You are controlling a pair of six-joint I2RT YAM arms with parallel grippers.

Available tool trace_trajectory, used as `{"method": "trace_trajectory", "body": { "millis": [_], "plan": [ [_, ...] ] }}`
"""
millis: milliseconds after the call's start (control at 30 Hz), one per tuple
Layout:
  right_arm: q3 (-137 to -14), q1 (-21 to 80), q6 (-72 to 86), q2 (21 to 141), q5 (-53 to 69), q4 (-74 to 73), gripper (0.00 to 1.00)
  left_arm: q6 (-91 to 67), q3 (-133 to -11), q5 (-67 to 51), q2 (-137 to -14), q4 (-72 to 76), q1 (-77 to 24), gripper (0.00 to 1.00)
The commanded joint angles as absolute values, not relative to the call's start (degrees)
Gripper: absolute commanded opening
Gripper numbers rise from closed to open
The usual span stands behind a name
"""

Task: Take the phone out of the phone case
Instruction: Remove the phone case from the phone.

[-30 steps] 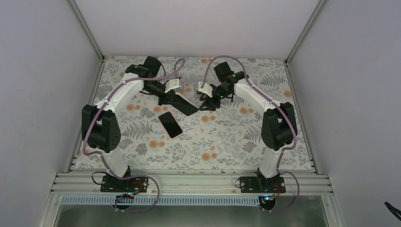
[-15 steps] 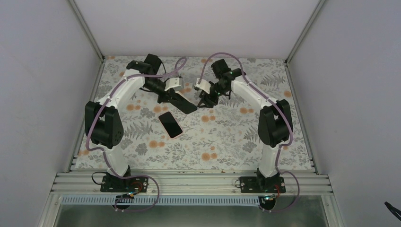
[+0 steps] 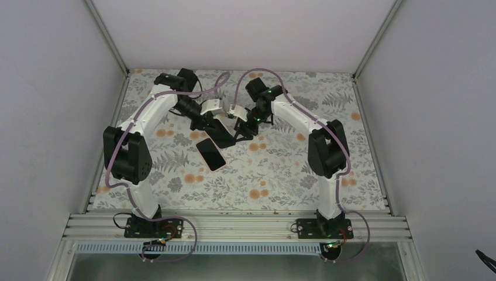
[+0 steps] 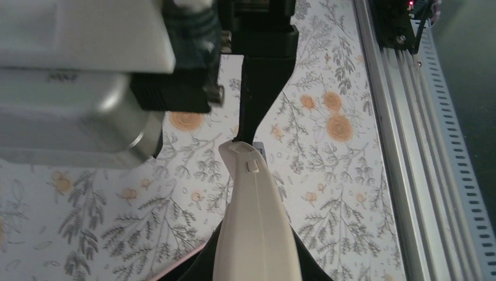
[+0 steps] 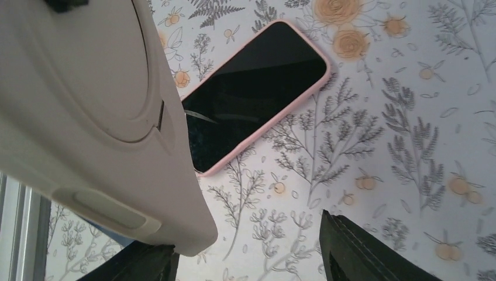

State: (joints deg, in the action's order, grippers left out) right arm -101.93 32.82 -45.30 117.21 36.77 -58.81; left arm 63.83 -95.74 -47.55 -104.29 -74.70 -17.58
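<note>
The phone (image 3: pixel 210 154), black screen up with a pink rim, lies flat on the floral table; it also shows in the right wrist view (image 5: pixel 257 88). My left gripper (image 3: pixel 209 124) is shut on one end of the phone case (image 3: pixel 225 134) and holds it tilted above the table, just beyond the phone. The case is cream on its back (image 5: pixel 88 111) and shows edge-on in the left wrist view (image 4: pixel 255 216). My right gripper (image 3: pixel 238 133) is open at the case's free end. In the right wrist view (image 5: pixel 245 246) the case's corner sits by its left finger.
The floral table (image 3: pixel 281 170) is walled by white panels on three sides. An aluminium rail (image 3: pixel 234 225) with both arm bases runs along the near edge. The two wrists are close together at the back middle.
My right gripper has moved left and a little nearer, up to the free end of the case. My left gripper with the case has shifted slightly left. The phone has not moved.
</note>
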Motion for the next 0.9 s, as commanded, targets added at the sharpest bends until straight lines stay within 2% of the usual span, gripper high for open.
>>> {"method": "trace_trajectory", "body": {
  "millis": [0,100,300,500,733,867],
  "plan": [
    [-98.4,37.9,-36.3,111.9,47.1,-38.3,0.63,65.0,-96.1,-63.2,-102.6,-72.3,-21.3,0.02],
    [-99.3,37.9,-34.7,111.6,50.3,-36.1,0.63,64.9,-96.0,-63.3,-102.3,-72.1,-21.2,0.02],
    [-106.4,38.0,-36.5,113.9,61.5,-41.9,0.66,64.1,-94.2,-62.8,-101.1,-69.9,-19.8,0.02],
    [-106.9,38.3,-36.5,112.4,68.4,-42.4,0.70,64.6,-94.1,-64.8,-100.4,-69.7,-15.8,0.02],
    [-113.3,43.3,-37.6,116.1,72.3,-46.7,0.71,65.1,-96.0,-65.6,-99.8,-70.7,-13.8,0.02],
    [-119.0,47.1,-39.5,119.7,72.4,-52.4,0.69,65.0,-96.5,-65.6,-99.4,-70.8,-13.0,0.02]
  ]
}}
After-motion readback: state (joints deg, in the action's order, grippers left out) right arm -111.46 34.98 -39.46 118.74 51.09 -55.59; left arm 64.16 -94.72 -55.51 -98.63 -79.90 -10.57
